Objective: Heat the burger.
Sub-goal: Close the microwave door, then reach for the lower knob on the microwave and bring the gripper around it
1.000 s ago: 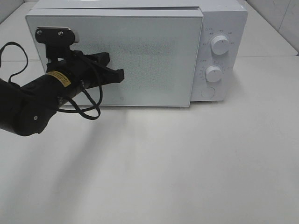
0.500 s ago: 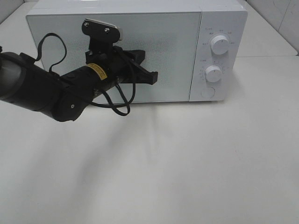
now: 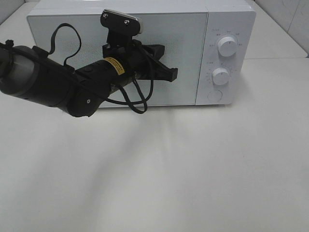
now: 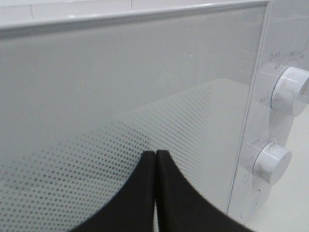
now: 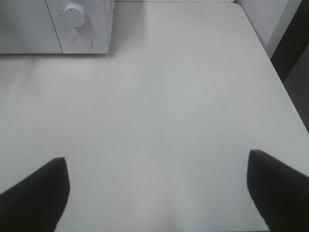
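Left arm (image 3: 53, 89) has swung across the front of the microwave (image 3: 231, 19) since a second ago. Back then it sat at the side far from the knobs with the door (image 3: 188, 48) slightly ajar. Now the door is flush, and the left gripper (image 3: 172, 75) is over the door's knob-side half, just short of the control panel. Its jaws are pressed together with nothing between them.

The left wrist view gives you what the high camera can't: the two black fingers (image 4: 140, 193) meet in a thin seam right before the dotted glass. The upper knob (image 4: 289, 92) and lower knob (image 4: 273, 162) are just beyond the door edge. Neither view settles whether the tips touch the door.

You can't tell where the burger is. No view shows it, and nothing reads through the door glass.

The right gripper (image 5: 155, 158) appears only in its own wrist view. Its fingers are spread wide and hold nothing, over the table (image 3: 203, 169), well in front of the microwave's knob end. That view alone also shows the table's side edge (image 5: 270, 63) past the microwave's knob end, with a dark drop beyond it. The round button (image 5: 83, 41) under the lower knob shows there too.

For room to move, you have bare tabletop along the whole microwave front. A cable (image 3: 140, 105) loop hangs under the left arm, level with the door's lower edge.
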Tool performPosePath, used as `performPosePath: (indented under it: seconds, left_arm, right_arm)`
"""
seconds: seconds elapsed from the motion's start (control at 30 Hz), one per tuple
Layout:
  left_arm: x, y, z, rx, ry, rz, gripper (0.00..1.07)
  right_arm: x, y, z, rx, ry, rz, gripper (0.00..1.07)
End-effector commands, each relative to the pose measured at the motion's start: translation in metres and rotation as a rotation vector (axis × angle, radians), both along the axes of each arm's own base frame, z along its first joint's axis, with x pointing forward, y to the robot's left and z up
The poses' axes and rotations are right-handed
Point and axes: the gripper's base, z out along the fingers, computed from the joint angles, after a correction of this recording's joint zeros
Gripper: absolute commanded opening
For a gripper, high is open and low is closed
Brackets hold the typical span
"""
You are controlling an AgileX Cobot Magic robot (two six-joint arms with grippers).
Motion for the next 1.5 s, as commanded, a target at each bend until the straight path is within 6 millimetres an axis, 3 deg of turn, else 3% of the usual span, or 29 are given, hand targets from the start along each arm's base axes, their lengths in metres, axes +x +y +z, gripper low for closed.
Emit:
performPosePath:
  seconds: [0.03,0.27,0.47,0.6,0.73,0.77,0.8,0.83,0.87,0.9,0.93,0.97,1.0,1.37,1.5]
  left_arm:
    - [0.011,0.010,0.029,-0.105,0.037,0.130,0.00]
    - [-0.016,0.004,0.050,-0.024,0.065,0.064,0.00]
    - [-0.044,0.011,0.061,0.085,0.210,0.009,0.00]
    - [-0.075,0.026,0.084,0.251,0.402,-0.061,0.00]
    - [-0.091,0.038,0.094,0.355,0.496,-0.093,0.01]
    - [-0.096,0.042,0.099,0.370,0.507,-0.098,0.05]
    - [-0.103,0.048,0.106,0.393,0.539,-0.106,0.19]
    - [-0.103,0.048,0.106,0.393,0.539,-0.106,0.19]
    - [-0.107,0.050,0.109,0.403,0.557,-0.109,0.30]
    - [-0.113,0.055,0.116,0.389,0.593,-0.098,0.57]
    - [-0.113,0.055,0.116,0.389,0.593,-0.098,0.57]
    - [-0.116,0.057,0.118,0.378,0.619,-0.084,0.73]
    - [-0.118,0.061,0.120,0.404,0.630,-0.076,1.03]
    - [-0.130,0.073,0.129,0.442,0.684,-0.069,1.02]
    - [-0.125,0.090,0.128,0.473,0.743,-0.020,1.02]
  right_arm:
    - [-0.004,0.000,0.001,-0.006,-0.033,0.001,0.96]
    - [-0.004,0.000,0.001,-0.006,-0.033,0.001,0.96]
    - [-0.004,0.000,0.001,-0.006,-0.033,0.001,0.96]
    - [-0.004,0.000,0.001,-0.006,-0.033,0.001,0.96]
    - [-0.004,0.000,0.001,-0.006,-0.033,0.001,0.96]
    - [-0.004,0.000,0.001,-0.006,-0.033,0.001,0.96]
    - [-0.004,0.000,0.001,-0.006,-0.033,0.001,0.96]
    - [-0.004,0.000,0.001,-0.006,-0.033,0.001,0.96]
    - [-0.004,0.000,0.001,-0.006,-0.033,0.001,0.96]
    - [-0.004,0.000,0.001,-0.006,-0.033,0.001,0.96]
    - [-0.004,0.000,0.001,-0.006,-0.033,0.001,0.96]
    - [-0.004,0.000,0.001,-0.006,-0.033,0.001,0.96]
    - [-0.004,0.000,0.001,-0.006,-0.033,0.001,0.96]
    - [-0.004,0.000,0.001,-0.006,-0.033,0.001,0.96]
    - [-0.004,0.000,0.001,-0.006,-0.033,0.001,0.96]
